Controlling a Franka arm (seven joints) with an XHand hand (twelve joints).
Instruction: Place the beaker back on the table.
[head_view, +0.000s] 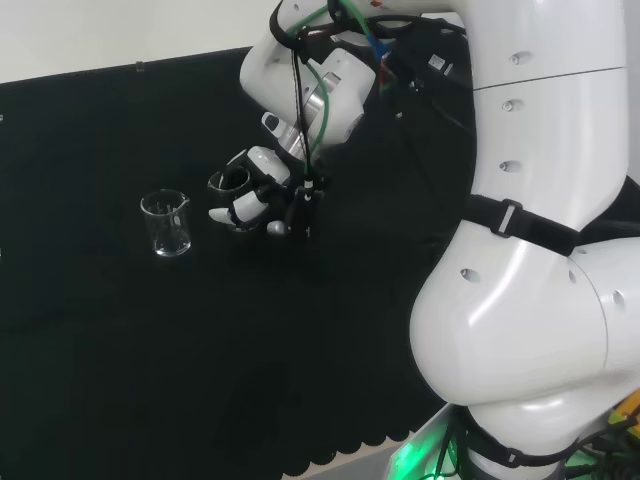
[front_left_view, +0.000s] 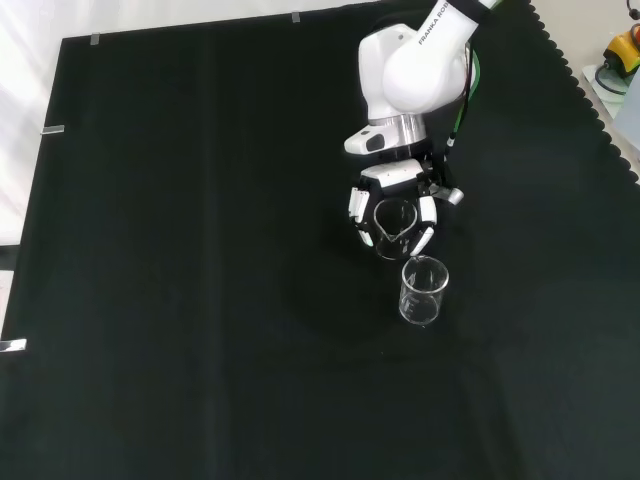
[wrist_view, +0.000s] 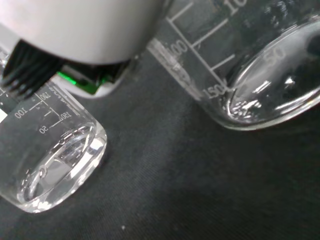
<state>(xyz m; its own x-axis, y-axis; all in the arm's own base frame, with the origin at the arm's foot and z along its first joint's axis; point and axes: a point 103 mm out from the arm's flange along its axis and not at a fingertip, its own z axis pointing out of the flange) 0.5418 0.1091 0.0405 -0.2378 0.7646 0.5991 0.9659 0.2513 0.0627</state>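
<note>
The beaker (front_left_view: 393, 222) in the hand (front_left_view: 395, 205) is made of clear glass, with a round open rim and white measuring lines printed on its side (they show up close in the wrist view). It is see-through, so the black cloth shows right through it. In the front view the white fingers (front_left_view: 354, 204) curl around its rim on both sides, so they are grasping it. It sits low, close to the cloth, but I cannot tell if its bottom is touching. There are two beakers in all. The second beaker (front_left_view: 423, 290) stands upright on the worktop (front_left_view: 180, 250), just beside the hand and nearer to the camera in the front view. In the head view it (head_view: 166, 222) is to the left of the hand (head_view: 250, 195). The wrist view shows the round glass bottoms of both, one (wrist_view: 50, 165) small and one (wrist_view: 260, 70) big, apart from each other. The worktop is covered with a black cloth with a wavy cut edge. Behind it there is a pale wall (head_view: 100, 30), and a green light (head_view: 420, 455) glows by the bottom of the arm (head_view: 540, 250).
</note>
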